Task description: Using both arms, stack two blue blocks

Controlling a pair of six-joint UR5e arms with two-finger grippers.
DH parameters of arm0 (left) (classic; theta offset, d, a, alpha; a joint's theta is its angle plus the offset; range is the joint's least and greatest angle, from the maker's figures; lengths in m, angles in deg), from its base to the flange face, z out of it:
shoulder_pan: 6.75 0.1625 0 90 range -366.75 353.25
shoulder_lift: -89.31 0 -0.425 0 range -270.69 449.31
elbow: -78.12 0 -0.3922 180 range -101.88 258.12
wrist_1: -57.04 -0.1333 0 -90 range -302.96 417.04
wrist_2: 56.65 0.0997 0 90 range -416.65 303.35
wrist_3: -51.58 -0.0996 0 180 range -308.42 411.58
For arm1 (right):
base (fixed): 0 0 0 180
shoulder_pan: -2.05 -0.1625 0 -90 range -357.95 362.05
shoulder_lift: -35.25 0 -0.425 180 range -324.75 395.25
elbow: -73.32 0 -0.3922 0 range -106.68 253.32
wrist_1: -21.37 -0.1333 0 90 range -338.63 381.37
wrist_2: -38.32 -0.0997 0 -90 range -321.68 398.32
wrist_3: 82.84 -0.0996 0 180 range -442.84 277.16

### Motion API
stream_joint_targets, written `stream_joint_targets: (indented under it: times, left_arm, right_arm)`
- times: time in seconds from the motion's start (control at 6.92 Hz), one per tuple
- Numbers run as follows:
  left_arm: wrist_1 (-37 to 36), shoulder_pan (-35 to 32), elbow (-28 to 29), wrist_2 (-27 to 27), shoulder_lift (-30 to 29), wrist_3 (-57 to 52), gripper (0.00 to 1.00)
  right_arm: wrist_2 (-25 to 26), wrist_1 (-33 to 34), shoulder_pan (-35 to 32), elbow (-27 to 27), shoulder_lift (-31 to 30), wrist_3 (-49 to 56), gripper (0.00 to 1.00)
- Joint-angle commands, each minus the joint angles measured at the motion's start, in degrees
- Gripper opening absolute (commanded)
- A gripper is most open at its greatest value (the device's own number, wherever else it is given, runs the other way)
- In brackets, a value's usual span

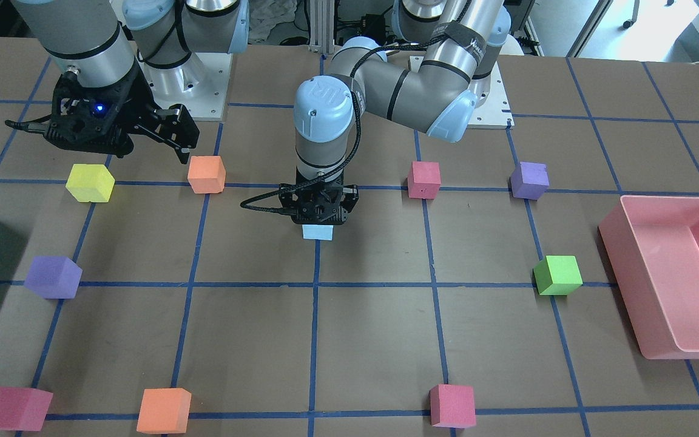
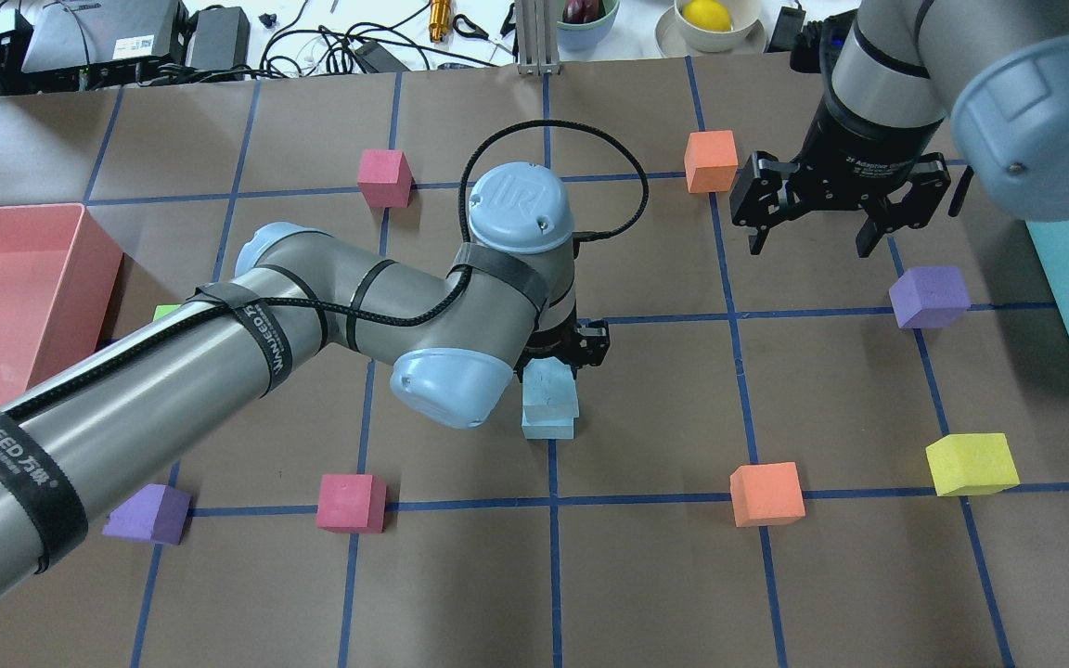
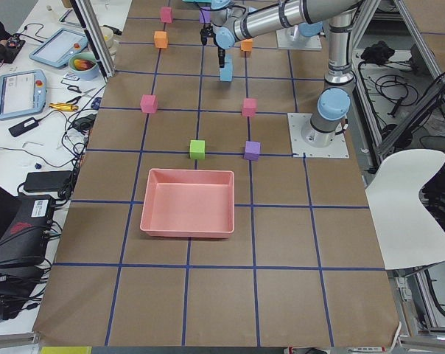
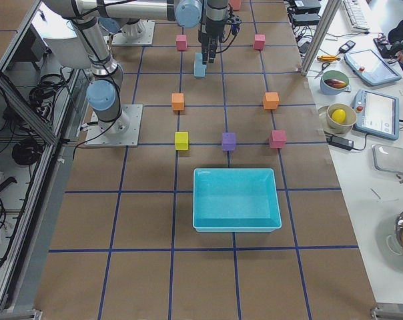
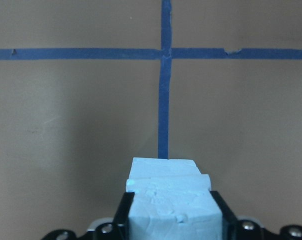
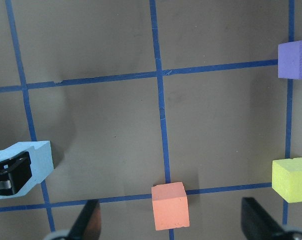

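Front-facing: the left arm (image 1: pixel 325 115) points straight down at the middle of the counter (image 1: pixel 374 340), I judge so that its cube lands flat. Of the blue blocks (image 1: pixel 317 232) only a pale sliver shows beneath the black hand. The right fingers (image 1: pixel 182 136) hang spread wide and empty beside an orange cube (image 1: pixel 206 174), well apart from the stack, probably parked clear of it.

Overhead: the upper blue block (image 2: pixel 548 385) sits on the lower blue block (image 2: pixel 548 429), a little askew; the wrist hides the grip.

Side views: a column two cubes tall under the left arm, too small for more.

Left wrist: the left fingers (image 5: pixel 125 212) press on either flank of the upper blue block, which fills the gap between them. The lower blue block's far edge peeks out beyond it, so the two are not quite flush. The grip looks meant to steady the cube until seated; letting go seems the remaining step.

Right wrist: the right fingers stand far apart, with only bare counter and the orange cube below them
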Motion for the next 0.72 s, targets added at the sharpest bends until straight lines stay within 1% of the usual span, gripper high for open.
stream_joint_targets:
  times: [0.0,0.29,0.43,0.58]
  left_arm:
    - [-0.1,-0.1,-0.4,0.1,0.5,-0.1,1.0]
    - [0.6,0.9,0.1,0.0,3.3,-1.1,1.0]
    - [1.1,3.4,0.1,0.3,5.3,-3.7,1.0]
    - [3.8,7.5,0.5,0.2,8.2,-11.0,1.0]
  right_arm:
    - [-0.1,0.1,0.0,0.0,0.0,0.0,1.0]
    - [-0.1,0.2,0.0,0.0,0.0,0.0,1.0]
    - [-0.1,0.1,0.0,0.0,0.0,0.0,1.0]
    - [-0.1,0.3,-0.1,0.0,0.0,0.0,1.0]
